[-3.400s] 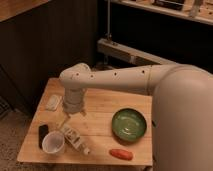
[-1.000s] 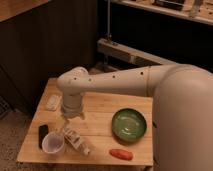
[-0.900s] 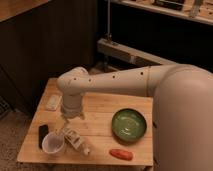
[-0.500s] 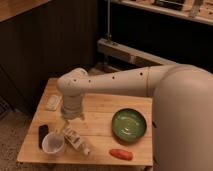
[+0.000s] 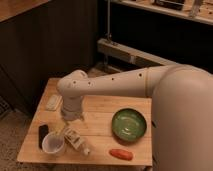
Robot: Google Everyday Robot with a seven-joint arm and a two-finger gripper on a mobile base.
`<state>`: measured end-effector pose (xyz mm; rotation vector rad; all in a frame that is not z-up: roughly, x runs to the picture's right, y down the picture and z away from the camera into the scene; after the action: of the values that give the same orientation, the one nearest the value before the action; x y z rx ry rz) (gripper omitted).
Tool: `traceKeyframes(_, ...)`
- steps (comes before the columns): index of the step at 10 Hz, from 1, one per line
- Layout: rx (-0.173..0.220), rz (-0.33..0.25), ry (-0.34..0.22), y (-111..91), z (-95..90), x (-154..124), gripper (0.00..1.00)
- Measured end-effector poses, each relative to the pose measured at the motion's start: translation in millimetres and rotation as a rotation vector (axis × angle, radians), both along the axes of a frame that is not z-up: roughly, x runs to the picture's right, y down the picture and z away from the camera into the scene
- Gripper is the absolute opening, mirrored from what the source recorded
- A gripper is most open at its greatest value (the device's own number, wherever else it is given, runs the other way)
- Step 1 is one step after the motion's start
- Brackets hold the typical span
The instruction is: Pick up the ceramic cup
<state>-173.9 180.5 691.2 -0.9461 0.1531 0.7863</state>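
**A:** One question: where is the ceramic cup (image 5: pixel 52 145)?

**B:** Well left of the green bowl (image 5: pixel 129 124) as seen, by the counter's (image 5: pixel 102 112) front edge. The hand (image 5: pixel 62 131) hangs well above the counter, to the cup's right, spread wide, holding nothing.

**A:** How will it handle?

**B:** Likely stiff, smooth and breakable, so I'd pinch one side of the rim wall. Cup and bowl both look empty.

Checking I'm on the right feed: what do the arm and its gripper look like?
The arm is smooth, rounded and off-white, with thick tubular links, small dark dots along the forearm and a thin yellowish ring at one joint. The gripper, pale too, sits well above the counter, to the right of the ceramic cup as seen.
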Motion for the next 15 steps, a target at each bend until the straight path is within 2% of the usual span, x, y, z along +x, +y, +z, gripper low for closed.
traceKeyframes(10,-0.006,-0.01,0.006,18.3,11.8,-3.1,0.79)
traceKeyframes(11,-0.008,-0.011,0.008,20.5,12.8,-3.1,0.75)
traceKeyframes(12,-0.01,-0.014,0.008,23.5,14.1,-4.4,0.61)
traceKeyframes(13,-0.012,-0.015,0.009,25.0,15.3,-4.5,0.51)
traceKeyframes(15,-0.014,-0.02,0.011,27.6,17.1,-4.6,0.38)
